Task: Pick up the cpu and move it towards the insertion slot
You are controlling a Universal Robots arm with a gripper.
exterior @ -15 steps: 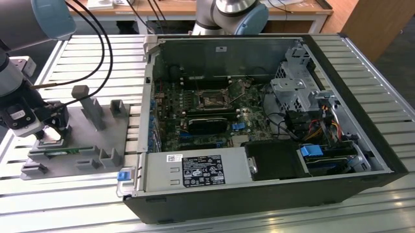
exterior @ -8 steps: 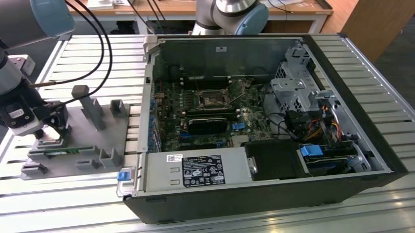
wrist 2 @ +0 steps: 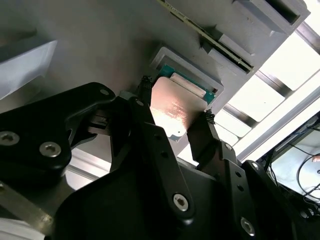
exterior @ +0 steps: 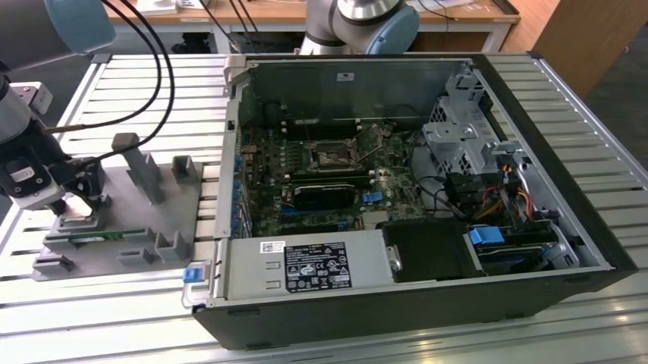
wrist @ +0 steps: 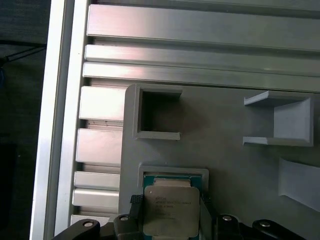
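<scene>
The cpu (wrist 2: 175,112) (wrist: 170,212) is a flat square chip with a silvery top. It sits at a shallow grey pocket with a green edge showing beside it. In both wrist views my gripper (wrist 2: 176,102) (wrist: 170,200) is shut on it, one black finger (wrist 2: 150,130) pressing each opposite side. In the exterior view the gripper (exterior: 76,201) hangs over the grey fixture plate (exterior: 111,227) at the exterior view's left. The insertion slot (exterior: 332,155), a square socket with a metal frame, lies on the motherboard inside the open computer case, well off to the exterior view's right.
The fixture plate carries upright grey holders (exterior: 142,171), an empty square pocket (wrist: 157,112) and a thin green memory stick (exterior: 102,236). The black computer case (exterior: 405,296) has raised walls around the motherboard. Cables (exterior: 152,68) trail above the fixture. Slatted aluminium table (exterior: 132,303) lies underneath.
</scene>
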